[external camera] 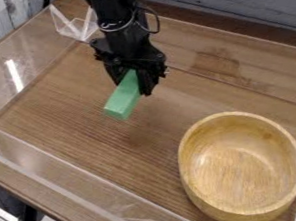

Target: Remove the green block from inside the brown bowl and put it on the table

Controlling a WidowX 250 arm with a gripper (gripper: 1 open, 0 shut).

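My black gripper [135, 80] points straight down over the left-centre of the table [73, 131] and is shut on the upper end of the green block [124, 100]. The block hangs tilted from the fingers, its lower end slanting toward the left and close above the wood; I cannot tell whether it touches. The brown bowl [199, 182] sits at the lower right, well apart from the gripper, with nothing inside it.
Low clear acrylic walls [64, 177] border the tabletop on the front, left and back sides. A grey plank wall stands behind the table. The arm's cables [74, 28] hang near the back wall above the gripper.
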